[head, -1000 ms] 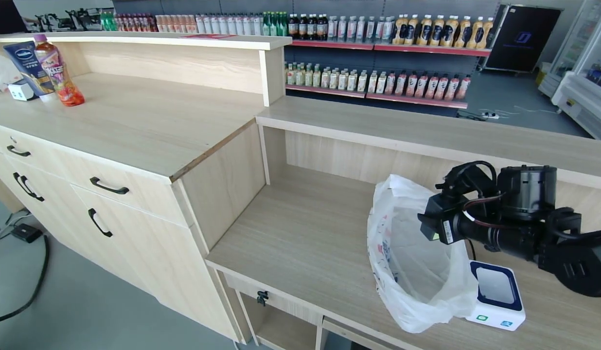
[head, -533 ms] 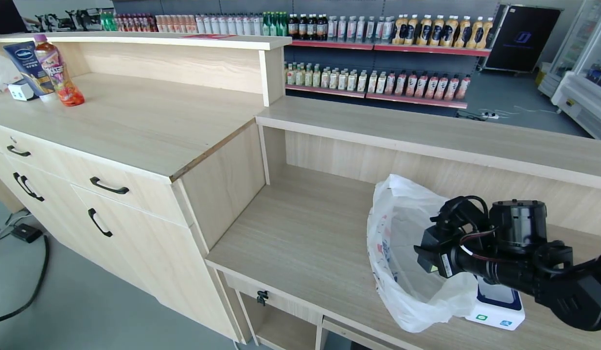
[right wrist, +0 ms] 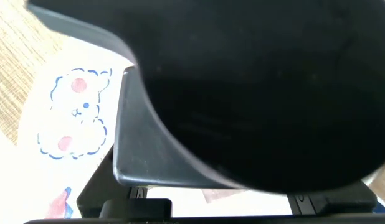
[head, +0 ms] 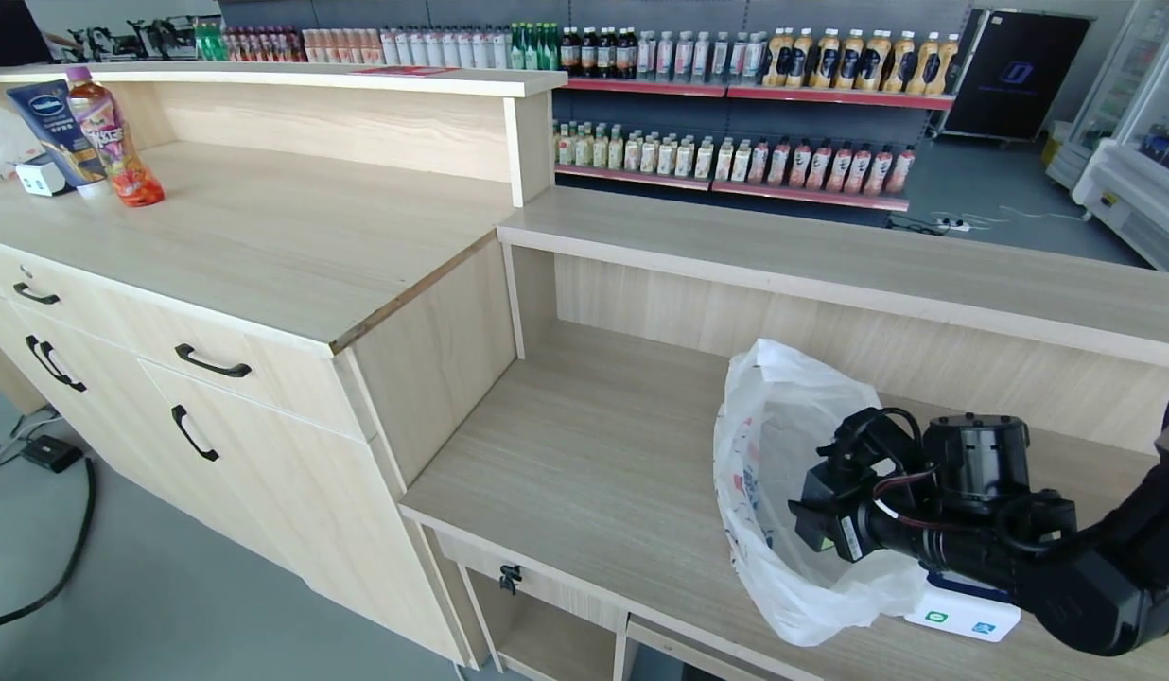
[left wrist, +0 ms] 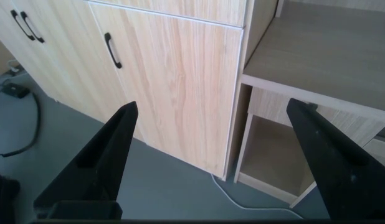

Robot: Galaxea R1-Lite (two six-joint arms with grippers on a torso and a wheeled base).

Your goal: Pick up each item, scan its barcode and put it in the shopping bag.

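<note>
A white plastic shopping bag (head: 783, 445) stands open on the lower counter, and my right gripper (head: 813, 515) sits low in its mouth. The right wrist view has a dark mass close to the camera, with the bag's cartoon-printed plastic (right wrist: 74, 124) beside it. A white and blue scanner (head: 963, 619) lies against the bag, partly under my right arm. On the upper counter at the far left stand an orange drink bottle (head: 112, 137), a blue tube (head: 57, 118) and a small white box (head: 42, 176). My left gripper (left wrist: 211, 106) hangs open over the floor in front of the cabinet.
Cabinet doors with black handles (head: 211, 364) face the floor on the left. A raised wooden ledge (head: 830, 260) runs behind the lower counter. Bare lower counter (head: 584, 454) lies left of the bag. Shelves of bottles (head: 726, 156) stand far behind.
My right arm has come down and slightly left, from above the bag's rim into its mouth, and now covers more of the scanner. The items on the upper counter have not moved.
</note>
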